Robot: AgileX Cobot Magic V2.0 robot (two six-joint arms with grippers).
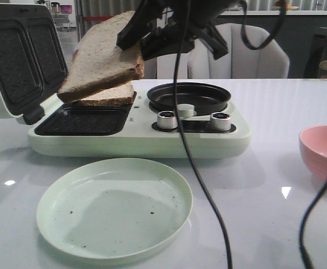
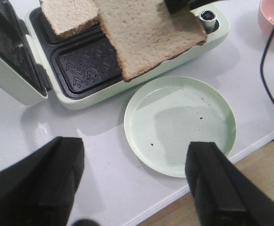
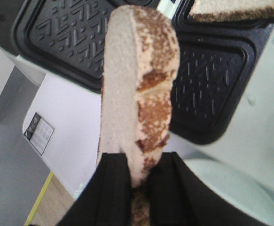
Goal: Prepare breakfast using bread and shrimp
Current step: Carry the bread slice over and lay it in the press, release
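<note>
Right gripper (image 3: 139, 188) holds bread (image 1: 104, 61) (tilted) above sandwich maker (image 1: 135, 131)

It looked like a lab staged as a kitchen: a sandwich maker (image 1: 141, 131) stood on a white bench (image 1: 275, 101), padded chairs (image 1: 247, 53) and office clutter behind it.

Soft even daylight, faint glints on table (image 1: 275, 145)
</note>
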